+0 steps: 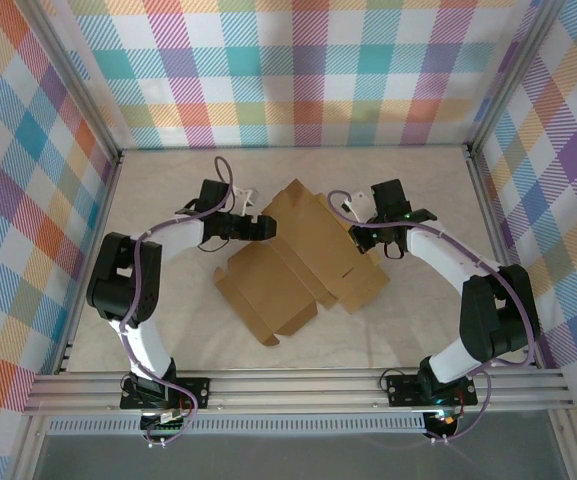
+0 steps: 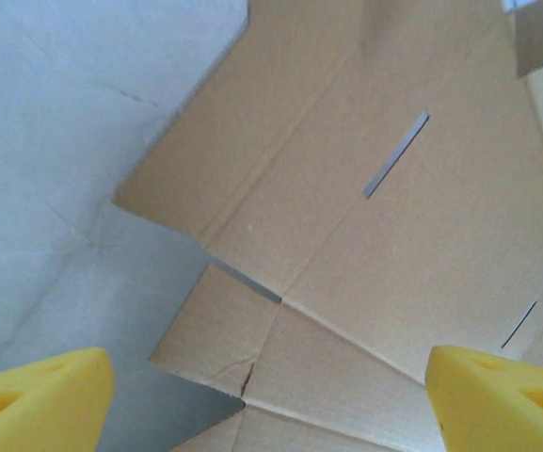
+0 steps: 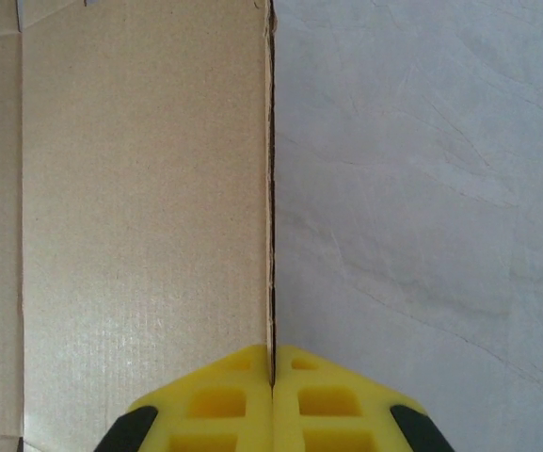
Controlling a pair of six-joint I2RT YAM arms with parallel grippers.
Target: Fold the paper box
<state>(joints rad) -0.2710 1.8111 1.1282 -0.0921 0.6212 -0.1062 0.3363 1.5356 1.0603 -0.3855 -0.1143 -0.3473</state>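
Observation:
The paper box [image 1: 298,262] is a brown die-cut cardboard sheet lying partly folded mid-table, with one panel raised at the back. My left gripper [image 1: 257,228] is at its left edge. In the left wrist view that gripper [image 2: 271,405] is open, its yellow fingertips [image 2: 40,400] set wide apart with nothing between them; the slotted, creased cardboard [image 2: 365,217] lies beyond them. My right gripper [image 1: 361,233] is at the sheet's right side. In the right wrist view it [image 3: 272,377] is shut on the edge of an upright cardboard panel [image 3: 149,188], seen edge-on.
The white table surface [image 1: 168,180] is ringed by an aluminium frame [image 1: 298,385], with a rail along the near edge. Checked walls [image 1: 298,70] stand at the back and on both sides. Open table lies left, right and behind the cardboard.

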